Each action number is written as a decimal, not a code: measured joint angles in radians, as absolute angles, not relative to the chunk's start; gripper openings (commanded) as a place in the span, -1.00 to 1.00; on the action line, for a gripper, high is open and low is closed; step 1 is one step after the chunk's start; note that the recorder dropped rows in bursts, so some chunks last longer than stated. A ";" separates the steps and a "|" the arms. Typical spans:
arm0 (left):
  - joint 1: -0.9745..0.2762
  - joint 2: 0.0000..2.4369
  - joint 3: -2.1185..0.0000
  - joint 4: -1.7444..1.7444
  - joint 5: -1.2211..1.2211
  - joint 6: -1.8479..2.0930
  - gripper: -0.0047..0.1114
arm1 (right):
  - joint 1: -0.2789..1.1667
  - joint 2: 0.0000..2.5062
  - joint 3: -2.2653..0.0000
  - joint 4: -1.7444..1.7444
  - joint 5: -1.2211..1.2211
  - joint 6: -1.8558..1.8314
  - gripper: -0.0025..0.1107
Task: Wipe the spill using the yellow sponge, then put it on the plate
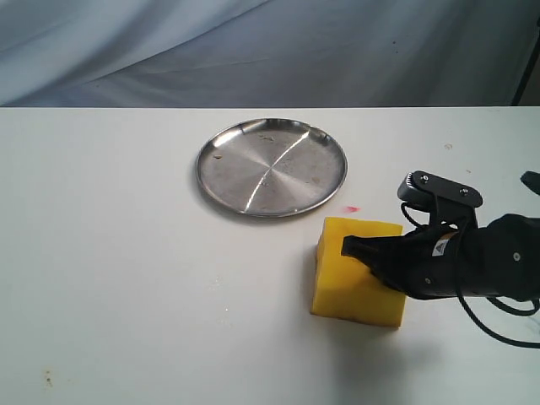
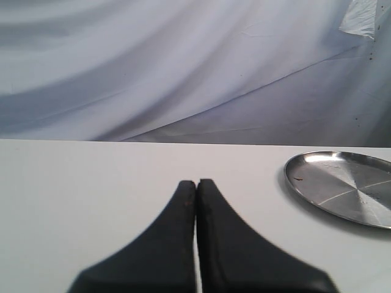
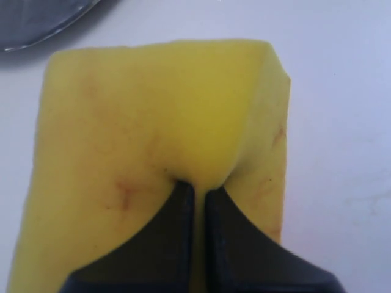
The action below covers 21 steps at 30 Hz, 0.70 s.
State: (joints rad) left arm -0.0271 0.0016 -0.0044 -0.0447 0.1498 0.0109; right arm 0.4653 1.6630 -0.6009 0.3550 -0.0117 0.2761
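Note:
The yellow sponge [image 1: 359, 272] rests on the white table [image 1: 126, 253], in front of and right of the plate [image 1: 272, 166]. My right gripper [image 1: 348, 246] is shut on it, pinching a fold of foam, as the right wrist view shows with the gripper [image 3: 200, 190] buried in the stained sponge [image 3: 153, 122]. No tan-brown spill shows in any view; the sponge may cover it. My left gripper [image 2: 197, 183] is shut with nothing in it, well above the table, with the plate [image 2: 345, 186] off to one side. The left gripper is out of the exterior view.
A small pink-red smear [image 1: 353, 208] lies between the plate and the sponge. Tiny specks mark the table at the front left [image 1: 48, 377]. A grey cloth backdrop [image 1: 270, 51] hangs behind the table's far edge.

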 measured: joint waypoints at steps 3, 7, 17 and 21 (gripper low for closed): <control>-0.027 0.002 -0.004 -0.045 0.150 0.011 -0.89 | 0.475 1.667 -0.603 0.353 -0.016 0.280 -0.96; -0.027 0.002 -0.004 -0.045 0.150 0.011 -0.89 | 0.490 1.670 -0.633 0.342 0.000 0.280 -0.96; -0.027 0.002 -0.004 -0.045 0.150 0.011 -0.89 | 0.555 1.694 -0.696 0.342 0.040 0.280 -0.96; -0.027 0.002 -0.004 -0.045 0.150 0.011 -0.89 | 0.577 1.736 -0.702 0.346 0.013 0.280 -0.96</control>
